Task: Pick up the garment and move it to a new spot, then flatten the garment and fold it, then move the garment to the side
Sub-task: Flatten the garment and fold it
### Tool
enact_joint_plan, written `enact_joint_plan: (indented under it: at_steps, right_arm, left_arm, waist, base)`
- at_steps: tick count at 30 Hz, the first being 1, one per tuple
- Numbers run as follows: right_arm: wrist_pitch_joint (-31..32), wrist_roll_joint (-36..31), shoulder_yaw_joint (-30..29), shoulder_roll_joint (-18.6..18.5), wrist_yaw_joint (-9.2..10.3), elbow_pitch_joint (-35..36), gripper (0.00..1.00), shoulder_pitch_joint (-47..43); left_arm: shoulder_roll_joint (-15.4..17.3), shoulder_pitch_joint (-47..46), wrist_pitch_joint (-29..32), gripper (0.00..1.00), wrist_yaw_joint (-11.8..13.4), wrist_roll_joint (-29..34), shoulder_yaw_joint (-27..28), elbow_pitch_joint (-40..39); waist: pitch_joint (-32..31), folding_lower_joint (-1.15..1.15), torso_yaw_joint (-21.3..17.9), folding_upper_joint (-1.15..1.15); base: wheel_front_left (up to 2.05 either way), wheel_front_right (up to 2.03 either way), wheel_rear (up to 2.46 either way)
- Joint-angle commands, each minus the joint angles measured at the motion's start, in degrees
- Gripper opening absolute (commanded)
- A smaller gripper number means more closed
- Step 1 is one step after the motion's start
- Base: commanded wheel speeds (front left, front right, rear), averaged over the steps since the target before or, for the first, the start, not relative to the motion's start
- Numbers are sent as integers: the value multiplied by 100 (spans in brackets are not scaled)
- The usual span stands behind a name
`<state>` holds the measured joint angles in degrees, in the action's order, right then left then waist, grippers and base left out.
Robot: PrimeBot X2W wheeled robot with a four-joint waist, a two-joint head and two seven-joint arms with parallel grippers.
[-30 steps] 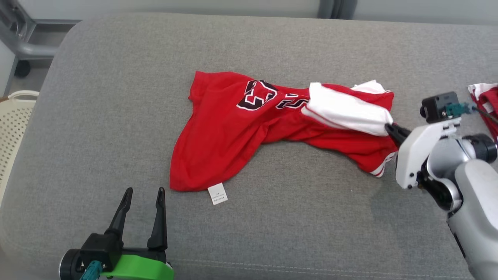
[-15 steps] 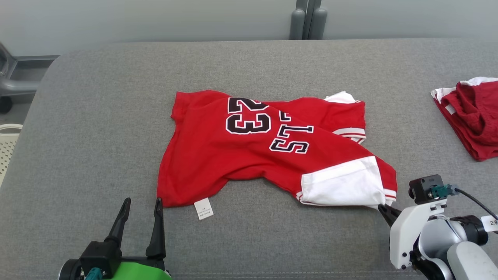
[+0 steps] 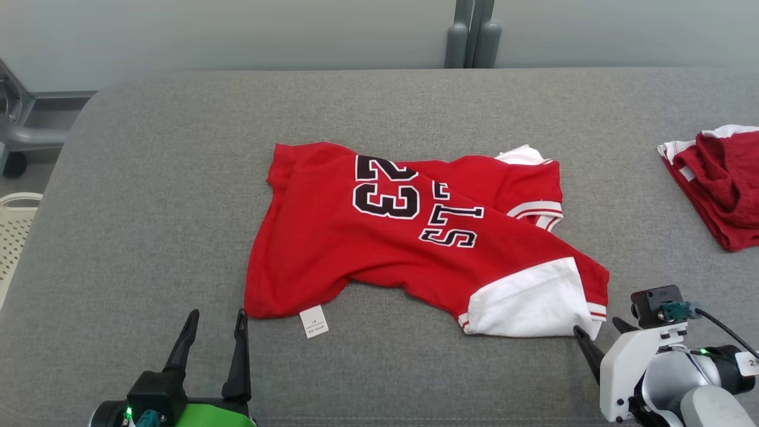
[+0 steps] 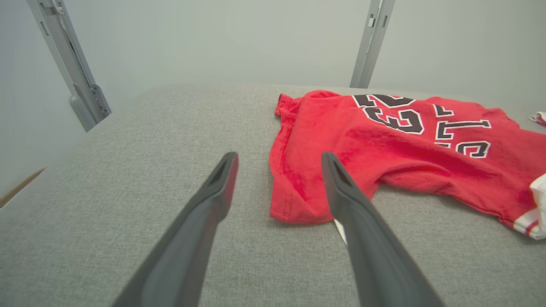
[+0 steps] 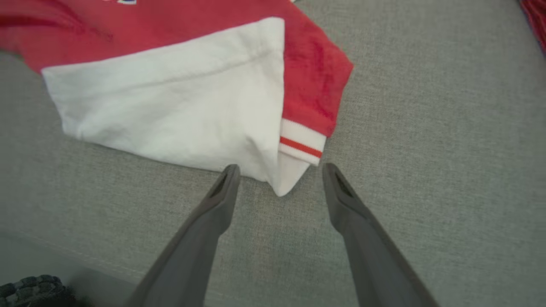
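red jersey [image 3: 379,243] is laid rumpled on the bench [image 3: 148,178], left pincer [image 3: 217,313] and right pincer [image 3: 596,327] spread wide and empty; flattening, folding, side move judged outstanding.

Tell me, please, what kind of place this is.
Probably a robot test room for folding clothes, not a home. A red jersey lies on a wide grey padded surface, plain pale panels with metal posts stand behind it, and a pale perforated basket sits at the left edge.
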<state>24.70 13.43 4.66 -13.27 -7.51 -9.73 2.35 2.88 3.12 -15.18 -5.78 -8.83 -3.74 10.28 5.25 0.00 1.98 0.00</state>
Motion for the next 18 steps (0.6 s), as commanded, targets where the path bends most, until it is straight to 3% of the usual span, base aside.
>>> enact_joint_plan:
  at_steps: [1,18]
  right_arm:
    - [-126,-19,-83,60,5,64,100,-94]
    - [-2072,-232,-768,976,3,335,100,-207]
  left_arm:
    - [10,27,3,100,34,63,17,54]
    - [53,66,2,100,92,-87,258,491]
  waist:
    - [-59,0,23,0]
    - [-578,0,37,0]
  base:
    - [0,0,0]
    - [0,0,0]
